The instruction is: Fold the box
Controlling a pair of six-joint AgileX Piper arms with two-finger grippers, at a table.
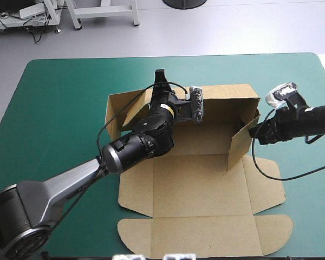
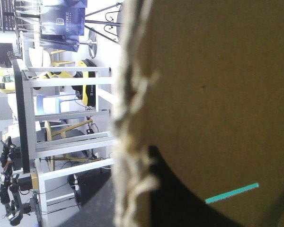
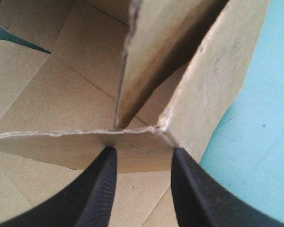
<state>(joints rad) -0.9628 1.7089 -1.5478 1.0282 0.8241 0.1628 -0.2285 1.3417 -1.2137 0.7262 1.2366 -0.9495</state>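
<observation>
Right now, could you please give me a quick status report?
Left gripper at far wall of box, grip unseen. Right gripper open at right wall's flap. Far and right walls up, lid flat. Nothing seen blocking.

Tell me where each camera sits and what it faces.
High view: above, behind the robot, looking down on table and box; both arms show.
Left wrist view: on the left arm, tight against a box wall, room beyond; no robot part clear.
Right wrist view: on the right arm, facing the box's raised right corner; the right hand, open, shows.
Shared: high and right wrist views both see that corner.
</observation>
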